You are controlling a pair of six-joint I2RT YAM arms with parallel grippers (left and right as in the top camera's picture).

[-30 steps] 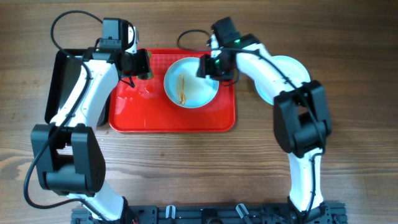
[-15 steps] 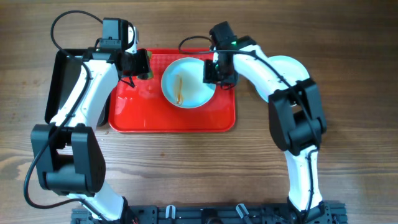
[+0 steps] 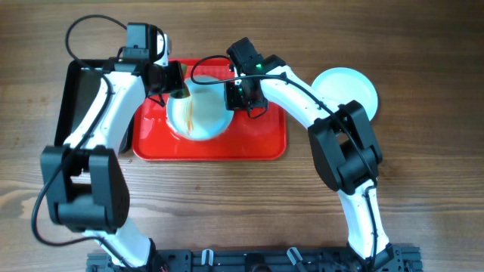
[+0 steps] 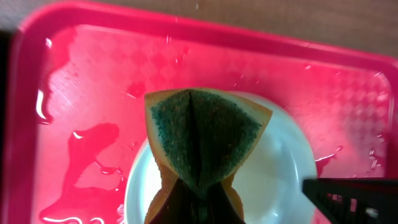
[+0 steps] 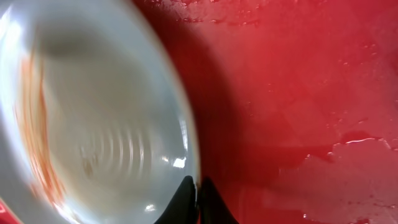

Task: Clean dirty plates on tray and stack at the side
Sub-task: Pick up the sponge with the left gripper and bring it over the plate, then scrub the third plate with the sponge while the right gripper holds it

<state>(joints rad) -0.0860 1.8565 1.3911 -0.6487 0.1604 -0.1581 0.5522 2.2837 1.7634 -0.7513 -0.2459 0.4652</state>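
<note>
Change over the last second: the right gripper (image 3: pixel 233 94) drags the dirty plate (image 3: pixel 200 119) leftward across the red tray (image 3: pixel 257 143). It was centre-right of the tray and now sits centre-left, its upper-left rim directly under the left gripper (image 3: pixel 175 78). The left arm has barely moved, so the plate is being brought to the sponge (image 4: pixel 202 137), not the other way round. My read: positioning is done, scrubbing hasn't begun, and the next step is pressing the sponge down while the right arm holds the plate steady. The right gripper is clamped on the plate's right rim, and the left gripper is clamped on the folded sponge. One clean plate (image 3: pixel 348 89) lies on the table right of the tray, well apart; that's the stack spot. On views: overhead gives the layout but shows only part of the sponge at the left gripper. The left wrist view shows the sponge, green scouring face up, over the plate's far edge, though I can't tell whether it's touching. It also shows water (image 4: pixel 93 146) pooled on the tray. The right wrist view shows the fingertips pinching the rim and an orange smear (image 5: pixel 34 118) on the far side of the plate. There is a dark shadow under the rim, so that edge may be lifted slightly.
</note>
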